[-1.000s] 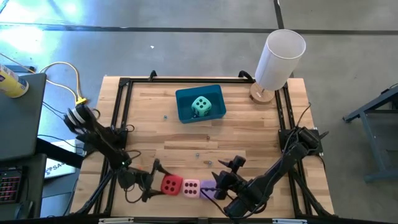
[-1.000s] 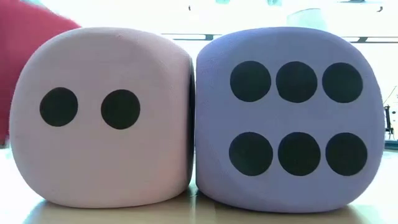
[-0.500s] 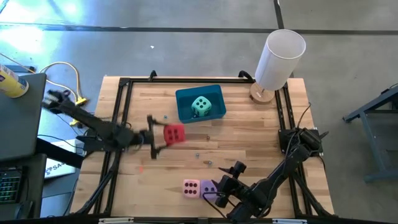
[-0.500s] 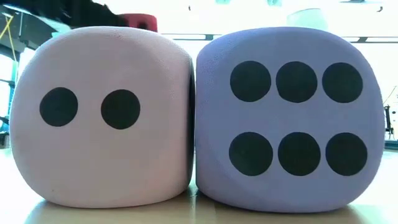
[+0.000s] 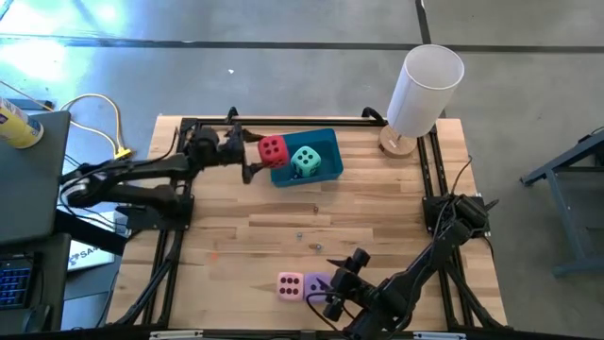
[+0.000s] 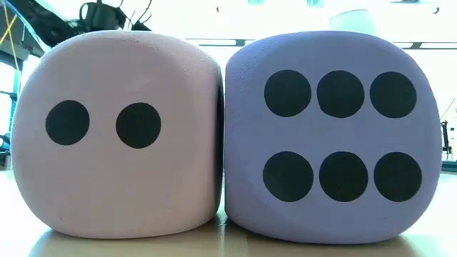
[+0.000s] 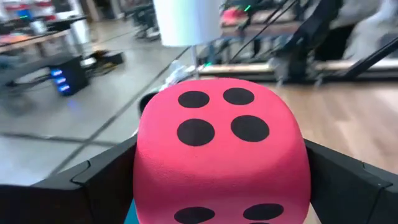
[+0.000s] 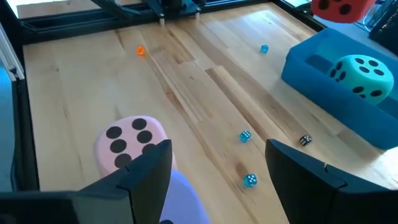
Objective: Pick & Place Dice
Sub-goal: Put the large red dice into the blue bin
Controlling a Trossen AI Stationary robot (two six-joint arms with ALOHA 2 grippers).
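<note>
Left gripper holds red die over bin edge.

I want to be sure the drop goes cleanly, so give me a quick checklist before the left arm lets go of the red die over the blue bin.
1. Red die gripped by left gripper: ok, dark fingers flank both sides in the left wrist view.
2. Die over blue bin: ok, above its left edge; whether fully inside the rim, cannot tell.
3. Room in bin: ok, only the teal die lies inside.
4. Right gripper clear of bin: ok, open near the front edge above the purple die.
5. Pink die waiting on table: ok, touching the purple one.
</note>
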